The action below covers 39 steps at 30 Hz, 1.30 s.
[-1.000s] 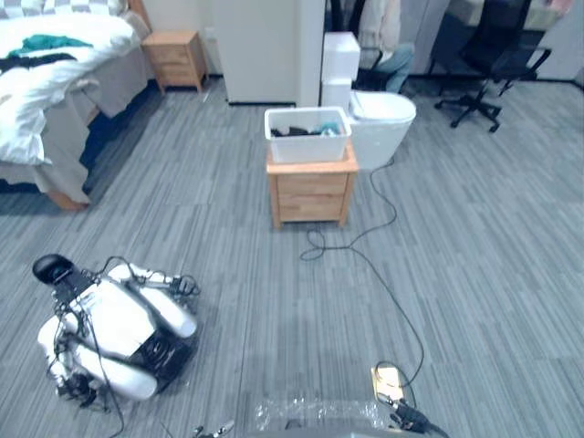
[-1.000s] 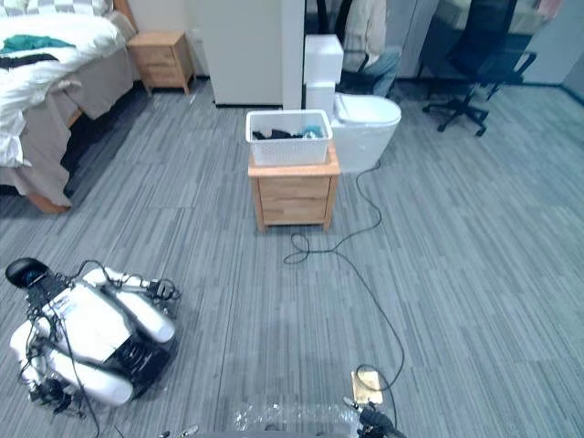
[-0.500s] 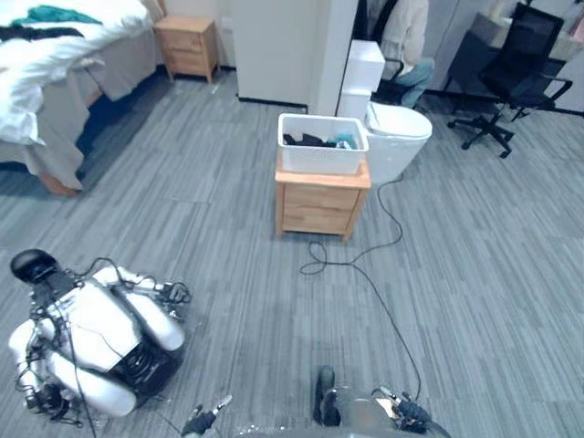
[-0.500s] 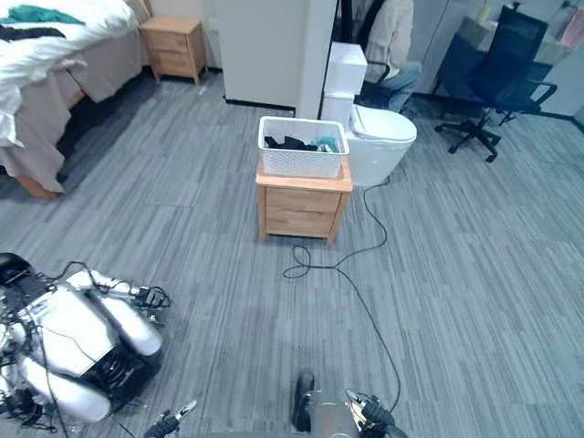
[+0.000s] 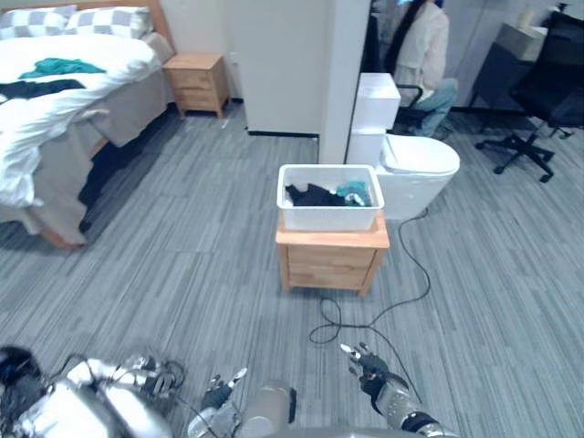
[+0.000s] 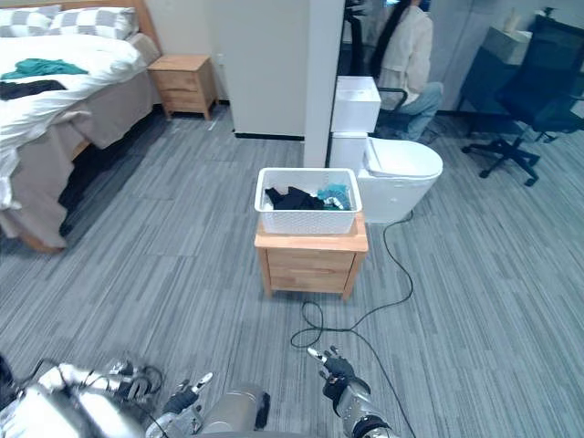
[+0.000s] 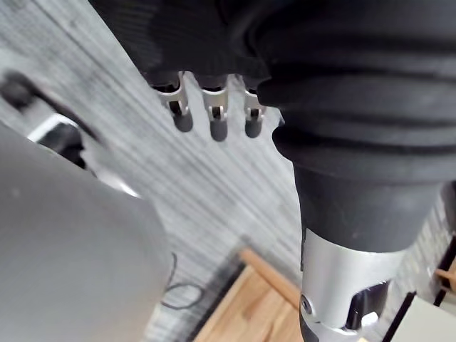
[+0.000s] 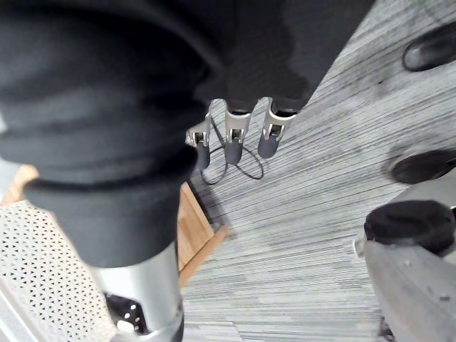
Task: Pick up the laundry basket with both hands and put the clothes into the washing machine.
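A white laundry basket (image 5: 330,216) holding dark and teal clothes (image 5: 315,194) stands on a low wooden nightstand (image 5: 333,260) in the middle of the room. Right behind it is a white machine with a rounded shut lid (image 5: 418,169). My left hand (image 5: 219,392) and right hand (image 5: 370,370) are low at the front, well short of the nightstand, and both are open with nothing in them. Their straight fingers (image 7: 214,121) (image 8: 231,135) hang over the grey floor. The basket's lattice wall (image 8: 35,263) appears beside my right wrist.
Another robot (image 5: 82,411) lies on the floor at the front left. A bed (image 5: 55,100) and a second nightstand (image 5: 201,82) stand at the far left. A white pillar (image 5: 301,64) rises behind the basket. Far right are a seated person (image 5: 424,55) and an office chair (image 5: 547,100).
The camera has moved forward and shifted, so the basket sits lower and larger. Both hands have come up into view at the bottom edge.
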Available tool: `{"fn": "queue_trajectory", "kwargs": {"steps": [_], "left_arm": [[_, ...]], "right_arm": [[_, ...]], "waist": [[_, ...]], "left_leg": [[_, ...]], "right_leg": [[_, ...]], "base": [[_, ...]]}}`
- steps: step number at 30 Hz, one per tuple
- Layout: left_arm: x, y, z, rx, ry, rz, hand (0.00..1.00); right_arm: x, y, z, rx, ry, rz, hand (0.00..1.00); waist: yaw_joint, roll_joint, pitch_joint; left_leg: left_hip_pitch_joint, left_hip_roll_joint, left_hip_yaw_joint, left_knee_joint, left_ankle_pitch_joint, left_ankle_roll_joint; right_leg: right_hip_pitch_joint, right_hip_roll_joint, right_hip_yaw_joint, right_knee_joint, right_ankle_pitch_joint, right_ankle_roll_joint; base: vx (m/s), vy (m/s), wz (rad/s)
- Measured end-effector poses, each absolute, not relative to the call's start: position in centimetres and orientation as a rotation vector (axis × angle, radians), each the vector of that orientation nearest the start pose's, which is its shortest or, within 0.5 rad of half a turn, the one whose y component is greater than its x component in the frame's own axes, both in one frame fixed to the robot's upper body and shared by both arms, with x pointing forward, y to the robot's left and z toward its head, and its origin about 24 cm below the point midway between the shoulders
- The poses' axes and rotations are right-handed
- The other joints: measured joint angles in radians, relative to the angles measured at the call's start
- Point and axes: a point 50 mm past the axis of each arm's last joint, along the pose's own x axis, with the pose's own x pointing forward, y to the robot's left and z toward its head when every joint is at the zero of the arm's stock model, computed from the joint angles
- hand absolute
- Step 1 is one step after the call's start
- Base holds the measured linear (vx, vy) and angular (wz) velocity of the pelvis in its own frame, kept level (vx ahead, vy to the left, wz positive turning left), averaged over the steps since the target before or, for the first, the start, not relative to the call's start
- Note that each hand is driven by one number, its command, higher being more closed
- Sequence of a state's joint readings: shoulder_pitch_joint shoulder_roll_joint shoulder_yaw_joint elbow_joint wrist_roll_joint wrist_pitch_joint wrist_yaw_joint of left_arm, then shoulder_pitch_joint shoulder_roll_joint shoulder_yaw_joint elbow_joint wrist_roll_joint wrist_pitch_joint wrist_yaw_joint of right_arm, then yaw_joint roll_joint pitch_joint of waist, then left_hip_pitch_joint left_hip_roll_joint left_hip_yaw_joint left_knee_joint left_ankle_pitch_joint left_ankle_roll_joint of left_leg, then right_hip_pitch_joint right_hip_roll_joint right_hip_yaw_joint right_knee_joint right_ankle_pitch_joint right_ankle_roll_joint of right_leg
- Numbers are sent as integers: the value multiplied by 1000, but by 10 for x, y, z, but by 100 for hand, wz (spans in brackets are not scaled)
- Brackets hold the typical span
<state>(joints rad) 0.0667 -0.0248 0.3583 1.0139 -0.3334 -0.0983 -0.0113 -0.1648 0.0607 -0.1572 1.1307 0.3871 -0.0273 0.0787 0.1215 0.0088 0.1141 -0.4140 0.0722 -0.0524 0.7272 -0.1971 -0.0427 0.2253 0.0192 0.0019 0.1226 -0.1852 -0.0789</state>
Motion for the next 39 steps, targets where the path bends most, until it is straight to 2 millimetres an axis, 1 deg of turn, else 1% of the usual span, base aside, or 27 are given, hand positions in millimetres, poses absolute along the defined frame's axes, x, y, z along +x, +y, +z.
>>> {"fn": "queue_trajectory", "kwargs": {"steps": [1,2,3,4,5,6,7,9,10,11,12,14,16,18,20,21,23,24,25,27,30,32,34,35,36,38,39], "left_arm": [[104,191,-157,-483,913,535,0],[100,188,-159,-488,937,543,0],[96,191,-159,-496,934,567,0],[93,194,-160,-501,936,586,0],[89,203,-159,-496,928,622,0],[88,204,-160,-498,934,630,0],[87,204,-161,-500,939,631,0],[87,202,-162,-495,956,623,0],[87,202,-162,-484,966,612,0],[88,201,-163,-467,982,587,0],[91,199,-163,-454,986,563,0],[97,196,-162,-453,978,546,0],[99,197,-161,-451,973,545,0],[101,196,-161,-454,968,544,0],[105,194,-160,-460,957,540,0],[105,194,-160,-467,954,546,0],[104,195,-160,-468,943,553,0],[103,197,-159,-466,932,565,0],[102,199,-159,-463,927,570,0],[101,187,-160,-498,927,566,0],[100,178,-161,-538,922,575,0],[100,176,-161,-546,919,575,0],[105,179,-156,-547,876,573,0],[113,184,-148,-546,810,572,0],[120,192,-138,-559,729,588,0],[131,208,-121,-566,607,607,0],[138,231,-102,-549,489,630,0]], "right_arm": [[176,-136,-141,505,906,-192,0],[170,-147,-143,502,906,-234,0],[162,-150,-147,510,926,-260,0],[160,-148,-148,520,937,-265,0],[157,-144,-150,547,950,-277,0],[152,-142,-152,556,965,-283,0],[149,-143,-153,556,973,-287,0],[141,-146,-156,605,987,-343,0],[138,-146,-158,602,995,-343,0],[132,-148,-159,592,1005,-336,0],[127,-150,-161,589,1011,-338,0],[120,-153,-162,590,1015,-354,0],[125,-155,-160,605,985,-370,0],[124,-156,-160,606,982,-379,0],[126,-155,-159,604,980,-371,0],[125,-156,-160,593,988,-366,0],[126,-152,-161,554,1010,-317,0],[123,-149,-162,536,1030,-293,0],[122,-147,-162,527,1040,-281,0],[121,-152,-163,507,1047,-279,0],[120,-162,-163,494,1047,-311,0],[127,-169,-160,509,1011,-344,0],[147,-175,-148,523,903,-355,0],[168,-183,-133,508,785,-354,0],[190,-194,-112,479,650,-357,0],[212,-211,-80,438,472,-367,0],[228,-230,-49,378,318,-384,0]], "waist": [[-1,7,0],[-1,32,-15],[5,9,-19],[4,12,-21],[-5,-53,-42],[-5,-66,-52],[2,-67,-53],[2,-65,-52],[2,-65,-52],[-1,-59,-48],[-4,-56,-46],[-19,-44,-45],[-34,-37,-38],[-50,-36,-37],[-53,-38,-39],[-53,-39,-40],[-53,-44,-43],[-53,-58,-52],[-53,-65,-57],[-55,-34,-88],[-51,0,-103],[-51,6,-107],[-53,5,-106],[-53,-5,-101],[-53,-15,-101],[-53,-28,-100],[-53,-39,-102]], "left_leg": [[3,13,-6,-127,11,-8],[19,39,-35,-336,33,-31],[9,20,-16,-304,122,-41],[6,-8,-4,-288,136,-24],[11,-34,42,-285,134,-9],[30,-58,69,-294,116,24],[49,-66,83,-301,113,39],[158,-113,124,-350,84,94],[193,-125,132,-368,79,103],[264,-147,134,-401,70,119],[321,-161,135,-427,69,121],[393,-161,132,-479,69,121],[458,-154,130,-546,71,125],[504,-132,116,-577,64,134],[510,-113,96,-580,43,124],[514,-100,84,-571,23,109],[509,-90,76,-550,3,90],[509,-91,66,-536,-16,70],[511,-90,57,-533,-24,60],[512,-35,14,-548,-33,24],[513,9,-18,-600,-18,-9],[515,25,-26,-626,-8,-23],[509,33,-28,-631,-6,-26],[502,34,-28,-634,-4,-26],[489,33,-26,-642,-2,-26],[464,27,-24,-644,2,-26],[439,13,-27,-644,17,-27]], "right_leg": [[20,-7,2,-17,-24,25],[39,-6,0,-29,-65,48],[55,-46,2,-13,-146,65],[56,-71,13,2,-168,64],[46,-117,47,51,-166,70],[13,-151,83,120,-127,50],[1,-162,97,155,-102,62],[-64,-193,158,379,15,133],[-94,-197,175,464,60,151],[-158,-196,205,653,106,178],[-225,-195,200,805,111,178],[-320,-200,142,891,101,167],[-378,-217,68,816,54,159],[-385,-202,-1,624,12,161],[-370,-185,-49,409,19,160],[-366,-178,-65,260,37,152],[-358,-173,-60,165,91,135],[-348,-179,-57,122,150,140],[-342,-182,-60,111,171,174],[-323,-133,-116,81,155,156],[-315,-80,-145,26,162,133],[-315,-59,-144,-2,169,122],[-317,-47,-140,-24,176,113],[-326,-42,-131,-32,182,109],[-341,-39,-124,-43,190,109],[-364,-39,-114,-56,204,112],[-384,-47,-106,-75,220,116]], "base": [[339,190,-34],[422,346,-32],[434,383,-25],[583,438,-27],[543,327,-14],[556,329,-18],[548,370,-24],[504,373,-27],[522,364,-17],[457,305,-7],[425,279,-3],[251,169,3],[226,119,2],[156,11,13],[95,-94,28],[135,-152,15],[191,-227,16],[207,-267,18],[220,-308,30],[243,-296,34],[248,-202,15],[171,-131,-12],[114,-80,-17],[47,-23,-21],[36,-9,-19],[4,13,-14],[-4,20,-13]]}}
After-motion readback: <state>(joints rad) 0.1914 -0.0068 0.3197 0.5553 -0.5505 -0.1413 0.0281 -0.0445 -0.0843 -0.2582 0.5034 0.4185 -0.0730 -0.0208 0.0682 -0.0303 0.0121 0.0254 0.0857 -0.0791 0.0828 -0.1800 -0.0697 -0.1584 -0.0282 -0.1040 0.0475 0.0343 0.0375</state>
